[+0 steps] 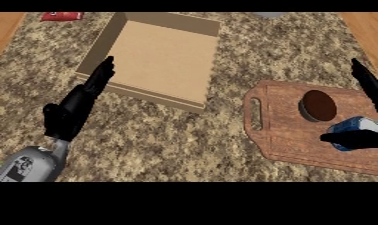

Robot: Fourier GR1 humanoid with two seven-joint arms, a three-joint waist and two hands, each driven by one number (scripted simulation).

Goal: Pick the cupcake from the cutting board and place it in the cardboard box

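The cupcake (pixel 318 105), seen from above as a dark brown round top with a pale wrapper rim, stands on the wooden cutting board (pixel 284 134) at the right. My right hand (pixel 354 140) comes in at the right edge, just right of the cupcake and apart from it. It is open: a straight finger points up and the thumb reaches left below the cupcake. The open cardboard box (pixel 159 59) lies at the upper middle with nothing in it. My left hand (pixel 74 109) rests open at the box's left wall, fingers straight.
A small blue and white object (pixel 353 125) sits on the board beside my right thumb, partly hidden. A red packet (pixel 60 16) lies at the far left and a grey object (pixel 269 14) at the top edge. Wooden strips border the speckled counter (pixel 184 134).
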